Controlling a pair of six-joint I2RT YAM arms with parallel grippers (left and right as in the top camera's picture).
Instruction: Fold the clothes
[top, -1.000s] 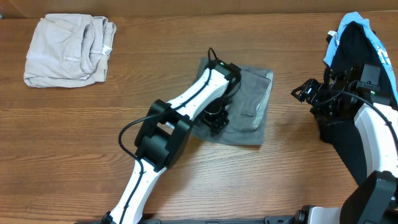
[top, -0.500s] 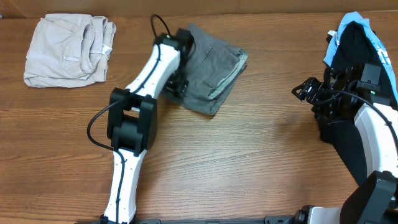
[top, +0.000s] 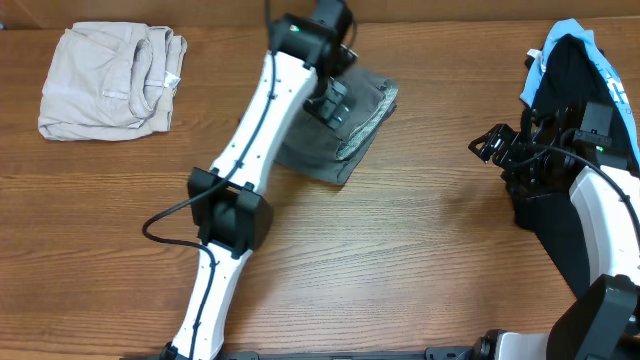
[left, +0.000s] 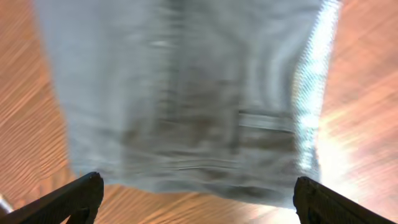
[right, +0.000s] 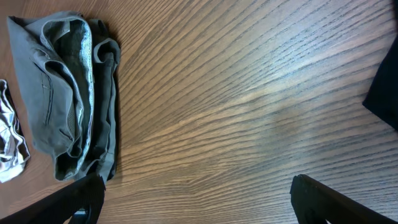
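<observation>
The grey shorts (top: 352, 128) lie folded in a compact bundle on the wooden table, toward the back centre. My left gripper (top: 333, 102) hovers over their left part, open and empty. In the blurred left wrist view the grey cloth (left: 186, 106) fills most of the frame, and the two fingers (left: 199, 199) stand wide apart at the bottom corners. My right gripper (top: 487, 147) is open and empty at the right, well away from the shorts. The right wrist view shows its fingers (right: 199, 199) over bare wood, with the grey shorts (right: 65, 99) at its left edge.
A pale beige folded garment (top: 110, 80) lies at the back left. A black garment with light-blue cloth (top: 570, 70) sits at the far right beside my right arm, and its edge shows in the right wrist view (right: 387, 81).
The grey shorts slid from the table's middle toward the back left with my left gripper on them. My left gripper has since come off them and risen over them. The right arm has not moved.
</observation>
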